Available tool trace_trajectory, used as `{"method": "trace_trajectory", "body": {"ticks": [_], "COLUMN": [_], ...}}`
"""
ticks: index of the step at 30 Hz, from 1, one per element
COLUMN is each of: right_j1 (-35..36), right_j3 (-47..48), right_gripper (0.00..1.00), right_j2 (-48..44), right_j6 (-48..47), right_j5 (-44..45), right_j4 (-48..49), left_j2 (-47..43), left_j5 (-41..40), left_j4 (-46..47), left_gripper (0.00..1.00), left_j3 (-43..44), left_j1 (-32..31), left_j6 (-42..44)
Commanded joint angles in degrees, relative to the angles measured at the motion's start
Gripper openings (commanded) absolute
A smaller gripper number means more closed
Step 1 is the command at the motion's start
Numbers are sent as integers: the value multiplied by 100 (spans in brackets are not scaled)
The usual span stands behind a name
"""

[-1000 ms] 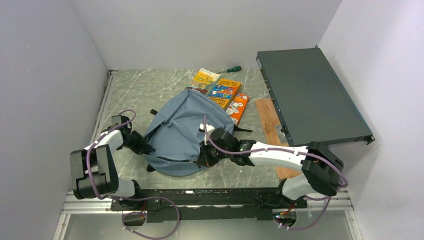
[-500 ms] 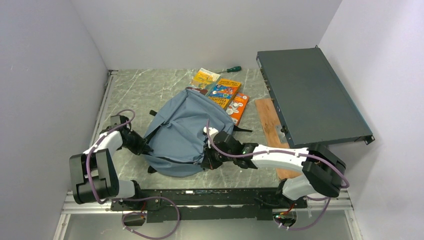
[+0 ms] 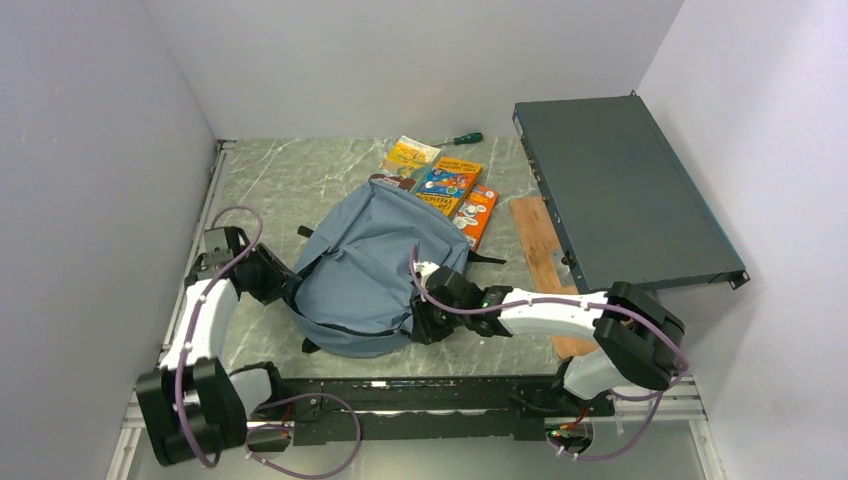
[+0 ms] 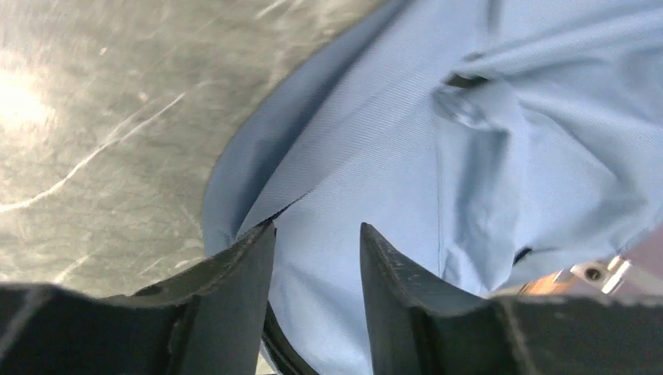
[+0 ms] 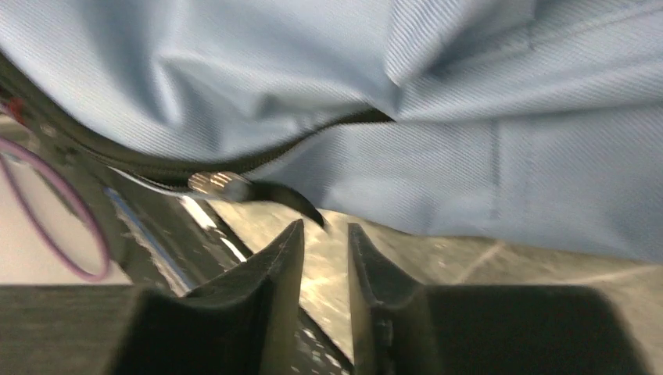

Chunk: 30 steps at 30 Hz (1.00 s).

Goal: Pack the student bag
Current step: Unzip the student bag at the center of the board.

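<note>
Right wrist alone shows a black zip pull (image 5: pixel 274 194) on the soft grey-blue fabric backpack (image 5: pixel 469 156), twelve o'clock of the right gripper (image 5: pixel 324 230), parted, empty; left gripper (image 4: pixel 317 230) parted above fabric; tips hidden overhead.

The top camera hangs above and behind the arm bases (image 3: pixel 262 385) and looks down on the whole table (image 3: pixel 290 180). The left wrist camera looks past its own fingers (image 4: pixel 242 273), very near the student bag (image 3: pixel 370 260), at its left side. The right wrist camera looks past its fingers (image 5: pixel 270 273), low at the bag's near edge. All three views share the bag.
</note>
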Motion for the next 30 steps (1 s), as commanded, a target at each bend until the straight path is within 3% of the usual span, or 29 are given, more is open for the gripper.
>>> {"method": "trace_trajectory", "body": {"ticks": [1, 4, 8, 11, 14, 18, 23, 30], "right_j1": [-114, -171, -380, -699, -993, -1007, -822, -761], "right_j3": [-9, -10, 879, 1211, 1181, 1642, 3244, 5244], "right_gripper": [42, 59, 74, 81, 82, 82, 80, 81], "right_j2": [-530, -961, -510, -55, 281, 1065, 2353, 3624], "right_j6": [-41, 145, 856, 1275, 1077, 121, -660, -1052], "right_j5": [-110, 228, 2292, 3099, 3019, 2500, 2158, 1819], "right_j4": [-587, -503, -1685, -1968, -1248, -283, -226, -249], "left_j2": [-828, -946, -493, -175, -256, -805, -1460, -2149], "left_j5": [782, 1370, 1330, 1166, 765, 289, 358, -117], "left_j4": [248, 657, 923, 775, 465, 41, -195, -497], "left_gripper": [59, 72, 74, 73, 73, 69, 64, 66], "left_j3": [172, 12, -103, -155, -218, -500, -1052, -1072], "left_j1": [-178, -547, -969, -1041, -1048, -1044, -1044, -1042], "left_j6": [434, 262, 60, -16, -22, -377, -1015, -1290]}}
